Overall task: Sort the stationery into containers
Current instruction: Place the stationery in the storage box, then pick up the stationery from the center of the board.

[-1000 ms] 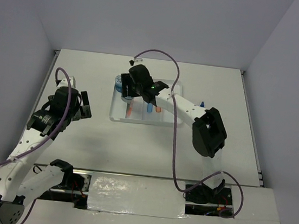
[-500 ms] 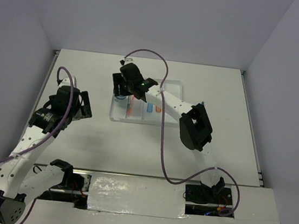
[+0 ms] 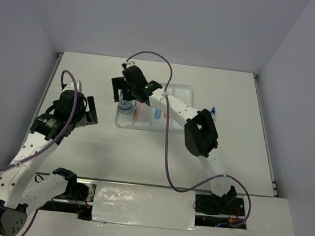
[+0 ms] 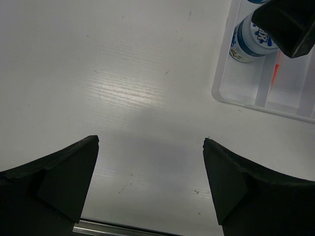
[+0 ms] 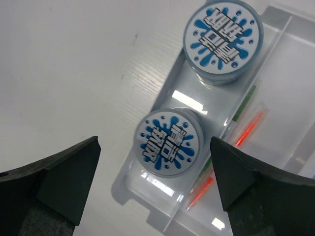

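White desk (image 3: 227,155) fills the view, grey walls around it. Left gripper (image 4: 150,147) hangs over bare surface, jaws spread. Right gripper (image 3: 122,93), jaws spread and holding nothing, hovers above the leftmost compartment of the tray (image 5: 147,216). There the near roll (image 5: 169,141) and far roll (image 5: 223,30) lie, their blue-splash lettering unreadable. The orange pen (image 5: 248,129) lies in the next compartment.

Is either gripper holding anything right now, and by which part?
Nothing is held. Right gripper open above a roll in the tray; left gripper open over the table.
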You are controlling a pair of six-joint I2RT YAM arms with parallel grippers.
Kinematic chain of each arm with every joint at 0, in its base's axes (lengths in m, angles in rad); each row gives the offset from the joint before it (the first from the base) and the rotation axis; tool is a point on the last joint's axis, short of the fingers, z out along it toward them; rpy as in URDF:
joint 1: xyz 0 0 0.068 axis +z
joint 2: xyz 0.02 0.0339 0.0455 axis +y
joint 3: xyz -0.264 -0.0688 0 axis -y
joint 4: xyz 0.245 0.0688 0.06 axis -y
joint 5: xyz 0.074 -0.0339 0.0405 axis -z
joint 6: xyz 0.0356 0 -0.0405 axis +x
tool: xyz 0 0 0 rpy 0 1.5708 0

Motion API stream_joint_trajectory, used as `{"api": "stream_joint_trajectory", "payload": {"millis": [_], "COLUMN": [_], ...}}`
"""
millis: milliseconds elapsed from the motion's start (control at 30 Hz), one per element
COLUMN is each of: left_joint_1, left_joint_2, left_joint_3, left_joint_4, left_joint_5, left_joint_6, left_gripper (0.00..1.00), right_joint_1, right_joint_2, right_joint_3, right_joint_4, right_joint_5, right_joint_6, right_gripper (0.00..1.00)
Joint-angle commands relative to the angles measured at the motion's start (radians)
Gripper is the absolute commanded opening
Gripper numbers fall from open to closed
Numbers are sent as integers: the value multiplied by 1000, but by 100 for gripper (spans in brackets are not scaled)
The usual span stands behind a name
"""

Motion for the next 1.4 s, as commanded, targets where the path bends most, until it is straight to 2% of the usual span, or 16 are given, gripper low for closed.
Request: {"api": "stream_joint_trajectory", "payload": {"millis": [0, 133, 233, 300, 367, 400, 467, 533, 700, 733, 800, 833, 933, 1100, 1300, 1367], "left_joint_1": [8, 8, 8, 8, 8, 10, 10, 13, 17, 17, 17, 17, 17, 17, 17, 17], "left_joint_2": [5, 2, -4, -13, -22, -27, -33, -32, -13, -12, -12, -13, -13, -12, -9, -10], "left_joint_3": [22, 22, 21, 21, 21, 21, 19, 19, 21, 21, 19, 19, 18, 18, 18, 18], "left_joint_4": [30, 30, 30, 28, 30, 30, 31, 33, 33, 33, 35, 35, 35, 36, 36, 36], "left_joint_5": [18, 20, 17, 15, 14, 12, 11, 15, 27, 27, 29, 30, 30, 34, 35, 37], "left_joint_6": [12, 13, 11, 9, 9, 9, 8, 9, 14, 14, 14, 14, 14, 16, 17, 17], "left_gripper": [99, 99, 99, 99, 99, 99, 99, 99, 99, 99, 99, 99, 99, 99, 99, 99], "right_joint_1": [19, 15, -17, -98, -183, -271, -356, -473, -663, -683, -743, -754, -770, -783, -784, -784], "right_joint_2": [-92, -193, -325, -455, -583, -627, -744, -803, -770, -735, -659, -632, -537, -417, -364, -356], "right_joint_3": [61, 40, -70, -228, -413, -467, -634, -704, -784, -781, -756, -721, -669, -635, -646, -650], "right_joint_4": [29, 1, -22, -18, -5, 2, 21, 9, -100, -103, -125, -145, -174, -198, -192, -194], "right_joint_5": [-27, 35, 132, 148, 90, 79, 68, 59, 111, 106, 33, 13, -7, -14, -49, -47], "right_joint_6": [-11, -39, -66, -39, -10, 16, 12, -16, -71, -81, -107, -118, -138, -148, -152, -151], "right_gripper": [100, 100, 100, 100, 100, 100, 100, 100, 98, 97, 87, 78, 67, 63, 56, 43]}}
